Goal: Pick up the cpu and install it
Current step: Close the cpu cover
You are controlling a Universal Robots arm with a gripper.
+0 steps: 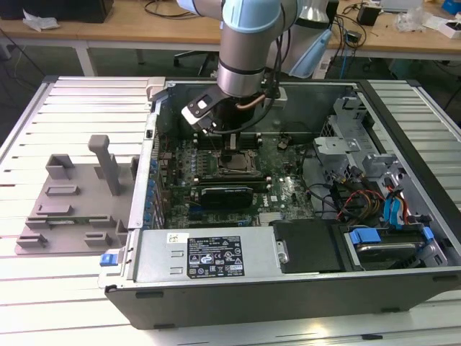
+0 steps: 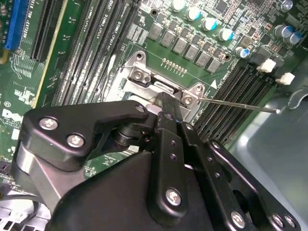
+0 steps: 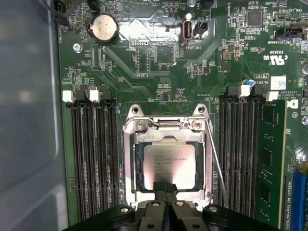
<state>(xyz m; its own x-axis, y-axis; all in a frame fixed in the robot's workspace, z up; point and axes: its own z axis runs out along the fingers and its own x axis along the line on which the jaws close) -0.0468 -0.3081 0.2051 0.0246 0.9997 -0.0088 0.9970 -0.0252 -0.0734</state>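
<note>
Cpu flat, top up, square in socket

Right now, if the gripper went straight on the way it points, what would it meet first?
Most likely the cpu, lying in the socket frame: the gripper, tips shut, sits over one edge of it. Depth is unclear, so it may already touch it.

A white table made of long strips sits in front. Behind it stands a brown wooden desk on the exterior view's left and a second desk on its right. Black wires lie on top. The floor underneath is dark.
</note>
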